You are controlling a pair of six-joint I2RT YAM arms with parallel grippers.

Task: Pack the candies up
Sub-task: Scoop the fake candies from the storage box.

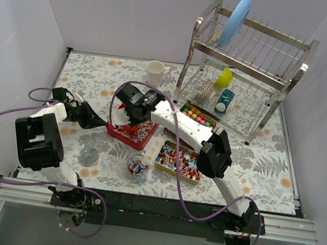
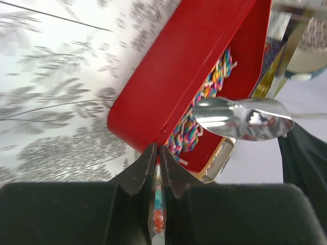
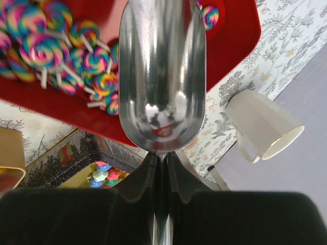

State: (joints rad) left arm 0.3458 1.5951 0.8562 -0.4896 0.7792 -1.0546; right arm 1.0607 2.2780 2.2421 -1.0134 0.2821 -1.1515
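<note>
Right pincer [image 3: 162,155] grips scoop [image 3: 162,66] over red tray [image 3: 235,35]; left pincer [image 2: 156,149] clamps rim.

Rainbow swirl candies [image 3: 41,51] heaped in red tray [image 3: 235,35], sticks jumbled

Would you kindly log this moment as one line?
left gripper: shut on red tray | right gripper: shut on metal scoop, empty, above lollipops

Rainbow-swirled candies [image 3: 43,48] in a red tray [image 2: 173,76]; silver scoop [image 3: 162,66]; grey fern-print tablecloth [image 2: 51,102]
</note>
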